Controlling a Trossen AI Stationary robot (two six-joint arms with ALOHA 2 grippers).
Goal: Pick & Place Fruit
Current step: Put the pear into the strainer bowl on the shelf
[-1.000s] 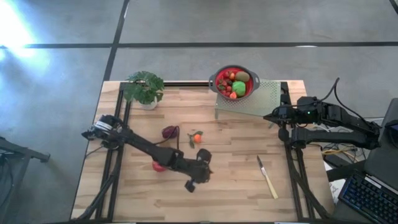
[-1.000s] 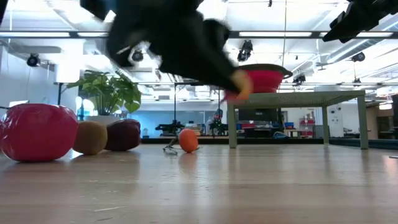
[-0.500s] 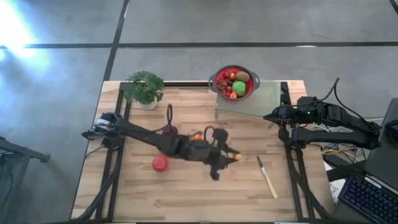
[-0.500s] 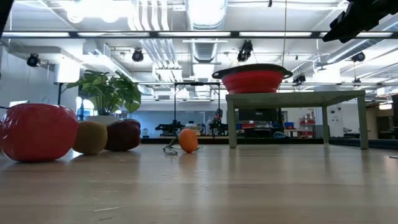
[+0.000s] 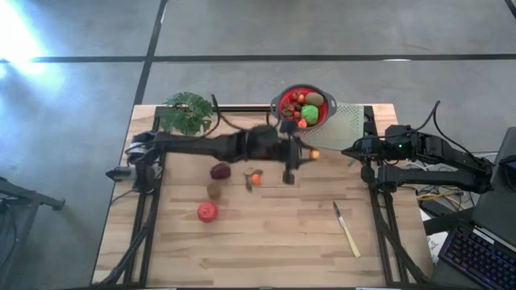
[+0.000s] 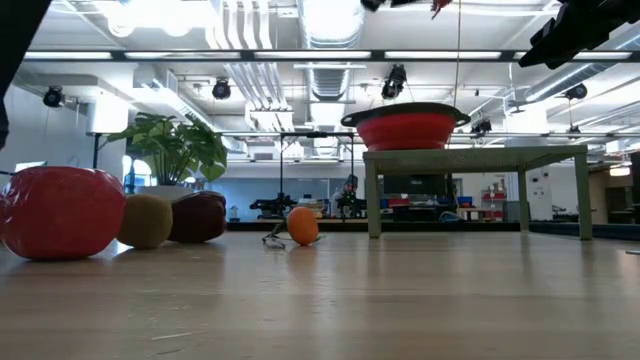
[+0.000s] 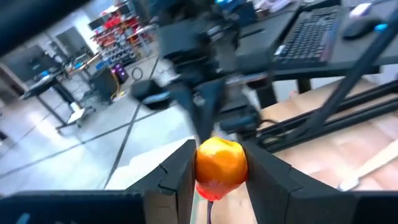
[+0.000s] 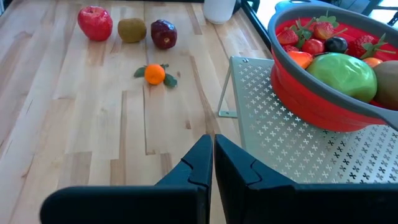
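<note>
Left gripper [image 7: 219,180] raised above table, near red colander [image 5: 303,107], fingers clamped on small orange fruit [image 7: 221,163] sitting between fingertips. Right gripper [image 8: 213,163] at right table edge, fingers pressed together, empty. On table: red apple [image 5: 207,212], brown kiwi [image 5: 214,190], dark plum [image 5: 220,171], tangerine [image 5: 255,179].

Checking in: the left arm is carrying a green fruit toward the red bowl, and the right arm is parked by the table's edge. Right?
Not quite. The fruit pinched in the left gripper is orange, not green, as the left wrist view shows. The rest holds: it is heading toward the red bowl, and the right gripper waits at the table's edge.
</note>
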